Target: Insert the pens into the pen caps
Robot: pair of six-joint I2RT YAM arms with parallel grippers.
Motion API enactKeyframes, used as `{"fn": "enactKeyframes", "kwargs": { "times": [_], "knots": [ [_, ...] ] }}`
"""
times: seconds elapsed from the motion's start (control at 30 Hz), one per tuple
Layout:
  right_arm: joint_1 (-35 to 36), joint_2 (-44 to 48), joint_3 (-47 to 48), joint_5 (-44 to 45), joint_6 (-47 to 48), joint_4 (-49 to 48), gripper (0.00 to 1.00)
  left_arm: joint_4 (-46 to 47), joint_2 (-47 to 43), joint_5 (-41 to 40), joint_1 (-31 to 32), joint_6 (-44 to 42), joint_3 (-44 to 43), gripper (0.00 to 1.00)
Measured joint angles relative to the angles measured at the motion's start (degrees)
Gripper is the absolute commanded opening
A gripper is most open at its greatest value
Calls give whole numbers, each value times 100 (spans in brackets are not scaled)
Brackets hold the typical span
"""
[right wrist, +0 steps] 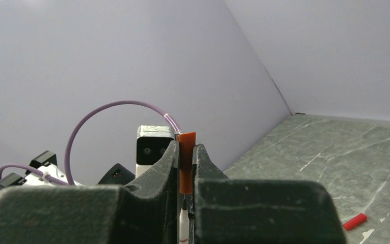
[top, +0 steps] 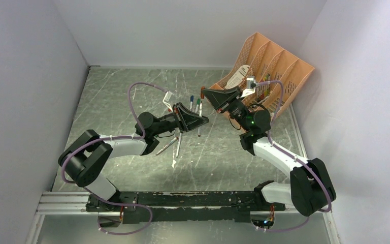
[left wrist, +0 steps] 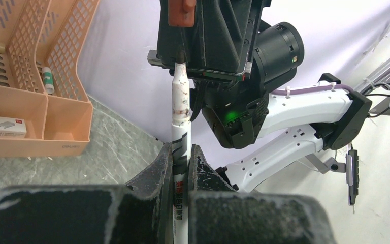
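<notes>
My left gripper (left wrist: 181,150) is shut on a whitish pen (left wrist: 181,109) and holds it upright, tip up. The pen's tip is just below the fingers of my right gripper (right wrist: 186,148), which is shut on a red pen cap (right wrist: 186,165). The cap also shows in the left wrist view (left wrist: 182,12). The pen's dark tip (right wrist: 184,206) sits just under the cap's open end, with a small gap. In the top view the two grippers meet over the table's middle, left (top: 203,120) below right (top: 204,93). Several more pens (top: 179,141) lie under the left arm, two with blue and green ends (top: 195,103).
An orange organiser (top: 266,68) stands at the back right, behind the right arm, and shows in the left wrist view (left wrist: 35,107). A loose red cap (right wrist: 355,221) lies on the green marbled table. Grey walls close in the left, back and right sides.
</notes>
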State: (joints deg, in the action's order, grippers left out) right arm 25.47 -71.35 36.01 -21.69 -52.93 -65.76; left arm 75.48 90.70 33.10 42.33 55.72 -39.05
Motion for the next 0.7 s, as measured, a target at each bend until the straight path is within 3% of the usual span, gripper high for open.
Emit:
{"fn": "enactKeyframes", "kwargs": {
  "times": [0.7],
  "knots": [
    [50, -50, -9, -85, -4, -22, 0, -9, 24, -2, 2, -22, -2, 7]
  ]
}}
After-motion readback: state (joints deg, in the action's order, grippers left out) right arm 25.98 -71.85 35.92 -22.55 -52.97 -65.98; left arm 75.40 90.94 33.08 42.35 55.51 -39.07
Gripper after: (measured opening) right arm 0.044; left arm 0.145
